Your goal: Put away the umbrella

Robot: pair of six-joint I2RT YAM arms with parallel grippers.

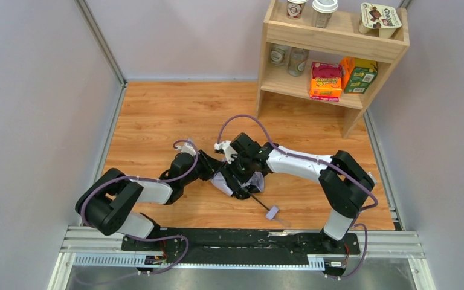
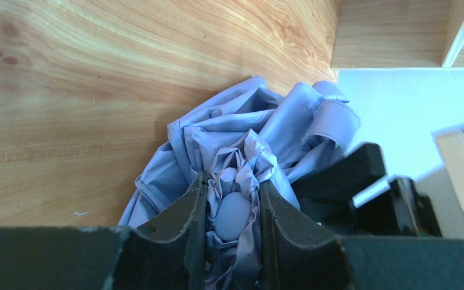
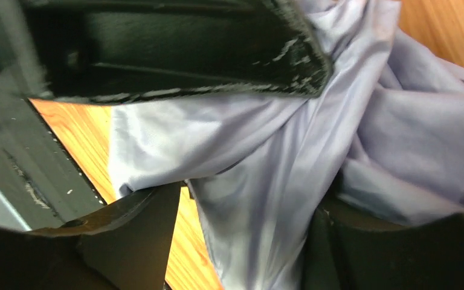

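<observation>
Umbrella (image 2: 241, 139) gripped on the worktop (image 2: 66, 90).
Its fabric is pinched inside the left tool (image 2: 232, 184); the right tool (image 3: 251, 199) is spread around it.

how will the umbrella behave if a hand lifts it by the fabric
Probably floppy: the umbrella canopy lies crumpled in loose folds, so it would sag and drape. Likely slippery too, since the thin cloth looks smooth. The slim black shaft looks stiff and may swing below.
</observation>
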